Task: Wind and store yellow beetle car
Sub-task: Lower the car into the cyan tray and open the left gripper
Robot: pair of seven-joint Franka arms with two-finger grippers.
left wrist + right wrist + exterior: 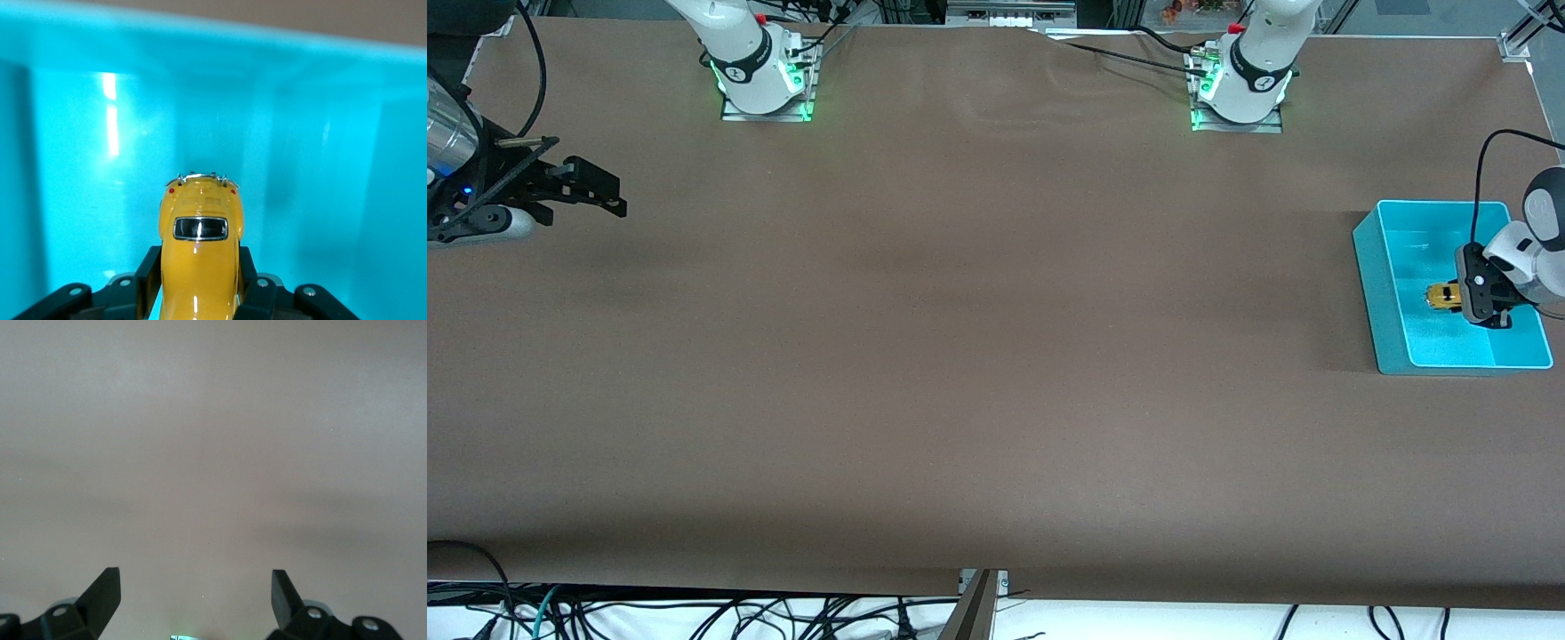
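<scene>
Front view: left gripper is down inside the turquoise bin at the left arm's end of the table, fingers clamped on the yellow beetle car. Right gripper waits spread wide, holding nothing, over the brown table at the right arm's end.

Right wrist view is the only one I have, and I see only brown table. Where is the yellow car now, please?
Observer: The yellow beetle car is clamped in the left gripper, inside the teal bin.
Operator: Where does the bin stand?
Observer: On the table, at the left arm's end.
Operator: And my right gripper?
Observer: The right gripper hangs open over bare table at the right arm's end, waiting.
</scene>
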